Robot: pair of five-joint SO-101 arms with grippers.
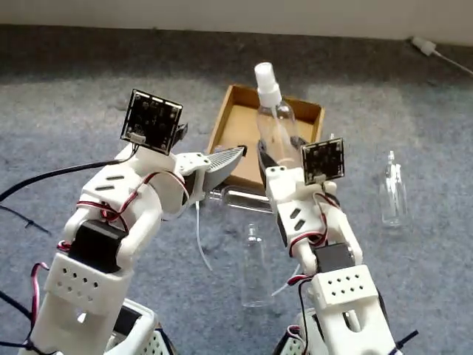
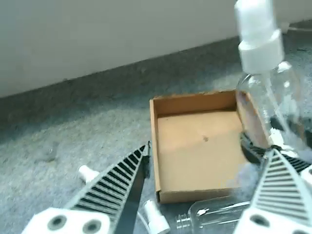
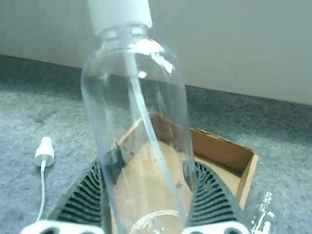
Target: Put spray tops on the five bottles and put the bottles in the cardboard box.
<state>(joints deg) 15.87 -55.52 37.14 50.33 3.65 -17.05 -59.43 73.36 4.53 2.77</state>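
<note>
Right gripper clamps capped bottle cap-up above the cardboard box; left gripper, fingers spread, hangs at its near rim.

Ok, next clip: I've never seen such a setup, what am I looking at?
Two white robot arms, left and right, sit on grey carpet. One picture looks down from a fixed camera; the other two come from a camera on each arm's wrist. The right pincer grips a clear plastic bottle with a white spray top, upright by a shallow brown cardboard box. The left pincer is open, holding nothing. Three more clear bottles are on the carpet: one by the box, one between the arms, one off to the right. A loose white spray top with a thin tube lies there too.
</note>
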